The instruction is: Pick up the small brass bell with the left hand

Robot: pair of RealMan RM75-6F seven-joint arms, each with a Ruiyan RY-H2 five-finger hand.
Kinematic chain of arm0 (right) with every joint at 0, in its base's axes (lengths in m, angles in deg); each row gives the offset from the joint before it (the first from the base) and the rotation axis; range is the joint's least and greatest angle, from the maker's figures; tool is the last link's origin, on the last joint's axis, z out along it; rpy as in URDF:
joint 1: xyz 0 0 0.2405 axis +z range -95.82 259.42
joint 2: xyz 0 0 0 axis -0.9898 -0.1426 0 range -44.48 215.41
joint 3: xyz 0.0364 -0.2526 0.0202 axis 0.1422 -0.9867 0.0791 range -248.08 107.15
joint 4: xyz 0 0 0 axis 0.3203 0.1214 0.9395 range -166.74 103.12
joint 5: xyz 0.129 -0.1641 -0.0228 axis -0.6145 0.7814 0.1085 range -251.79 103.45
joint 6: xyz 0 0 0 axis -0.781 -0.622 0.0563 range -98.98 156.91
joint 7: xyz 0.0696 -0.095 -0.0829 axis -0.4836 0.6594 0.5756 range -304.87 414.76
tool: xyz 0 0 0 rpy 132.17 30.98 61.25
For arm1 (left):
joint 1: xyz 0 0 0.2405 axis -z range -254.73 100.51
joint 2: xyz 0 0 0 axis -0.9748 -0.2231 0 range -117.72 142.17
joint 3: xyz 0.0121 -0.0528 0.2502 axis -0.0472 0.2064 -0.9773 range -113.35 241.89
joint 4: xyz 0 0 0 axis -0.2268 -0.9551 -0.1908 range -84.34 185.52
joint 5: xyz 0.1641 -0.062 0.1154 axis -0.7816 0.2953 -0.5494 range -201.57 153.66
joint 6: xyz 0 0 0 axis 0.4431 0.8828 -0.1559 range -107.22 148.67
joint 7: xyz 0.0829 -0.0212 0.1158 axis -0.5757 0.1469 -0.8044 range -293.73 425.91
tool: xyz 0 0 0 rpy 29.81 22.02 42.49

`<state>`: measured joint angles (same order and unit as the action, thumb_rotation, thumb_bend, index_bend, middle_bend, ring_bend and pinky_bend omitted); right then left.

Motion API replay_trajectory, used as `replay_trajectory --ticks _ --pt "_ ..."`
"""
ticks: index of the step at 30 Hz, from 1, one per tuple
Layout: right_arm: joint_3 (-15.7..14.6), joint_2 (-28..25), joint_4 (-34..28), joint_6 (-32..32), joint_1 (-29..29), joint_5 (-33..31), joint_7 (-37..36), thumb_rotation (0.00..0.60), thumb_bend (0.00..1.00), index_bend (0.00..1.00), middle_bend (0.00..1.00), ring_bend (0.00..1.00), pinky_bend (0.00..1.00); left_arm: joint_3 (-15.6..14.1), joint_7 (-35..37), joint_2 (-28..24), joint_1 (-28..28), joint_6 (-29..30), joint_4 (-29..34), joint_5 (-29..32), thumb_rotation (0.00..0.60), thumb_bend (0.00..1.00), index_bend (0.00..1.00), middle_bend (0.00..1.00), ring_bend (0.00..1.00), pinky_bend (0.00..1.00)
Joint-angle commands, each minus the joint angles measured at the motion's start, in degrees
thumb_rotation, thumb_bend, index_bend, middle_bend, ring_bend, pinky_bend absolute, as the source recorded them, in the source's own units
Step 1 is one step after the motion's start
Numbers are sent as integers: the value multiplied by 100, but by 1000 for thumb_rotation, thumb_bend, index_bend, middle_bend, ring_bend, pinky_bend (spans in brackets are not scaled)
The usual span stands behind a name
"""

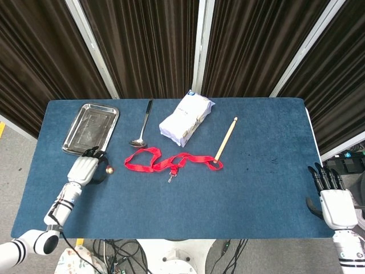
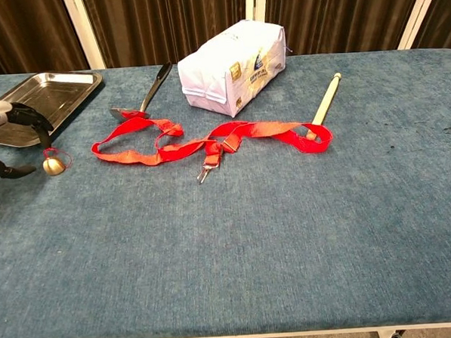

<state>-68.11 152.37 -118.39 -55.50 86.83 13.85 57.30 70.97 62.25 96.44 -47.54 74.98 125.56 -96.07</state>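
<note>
The small brass bell (image 1: 109,169) (image 2: 53,165) with a thin red loop lies on the blue table, left of the red strap. My left hand (image 1: 86,167) (image 2: 10,132) is right beside it on its left, fingers apart and curved around the bell's near side, holding nothing. Whether a fingertip touches the bell is unclear. My right hand (image 1: 332,197) hangs past the table's right front corner, fingers spread and empty; the chest view does not show it.
A steel tray (image 1: 91,128) (image 2: 40,103) lies just behind the left hand. A ladle (image 1: 142,124) (image 2: 144,97), a red strap (image 1: 171,161) (image 2: 201,142), a white packet (image 1: 186,117) (image 2: 232,56) and a wooden stick (image 1: 226,139) (image 2: 325,99) lie further right.
</note>
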Motion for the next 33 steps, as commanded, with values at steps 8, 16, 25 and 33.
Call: replay_trajectory --ticks 8,16,25,33 --pt "8 5 4 38 12 -30 -9 600 260 0 0 0 0 -24 28 86 88 -71 -80 5 600 349 412 184 24 117" --pt "8 -13 -21 60 9 -59 11 600 261 0 0 0 0 -8 13 174 136 -42 -182 27 600 352 447 187 24 117" --pt "11 -18 -45 108 27 -84 25 600 261 0 0 0 0 -6 -82 190 158 -79 -200 153 600 352 491 192 24 117" --pt "13 -21 -58 127 33 -99 32 600 261 0 0 0 0 6 -92 212 188 -86 -231 188 600 353 493 194 24 118"
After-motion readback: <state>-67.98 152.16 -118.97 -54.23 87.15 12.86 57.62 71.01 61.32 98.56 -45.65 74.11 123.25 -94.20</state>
